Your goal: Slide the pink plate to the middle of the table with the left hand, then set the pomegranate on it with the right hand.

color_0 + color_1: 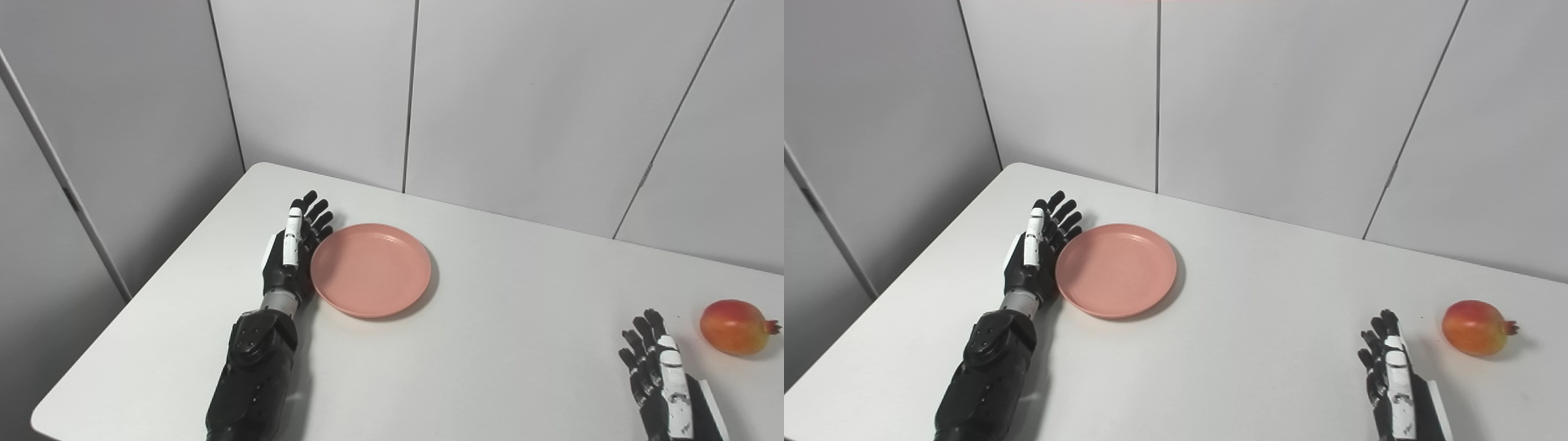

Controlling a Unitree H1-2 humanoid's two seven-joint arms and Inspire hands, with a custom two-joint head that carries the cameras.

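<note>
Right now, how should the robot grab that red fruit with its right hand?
Around its round middle. The pomegranate lies on its side, its pointy crown facing right, away from the right hand. That open hand sits just left of it, so coming from the left or from above, with the fingers wrapping the smooth belly, looks best.

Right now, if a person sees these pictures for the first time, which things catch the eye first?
The pink plate stands out first, lying on the left part of the white table, with the open left hand flat against its left rim. Next comes the pomegranate near the right edge, with the right hand open just left of it, not touching.
</note>
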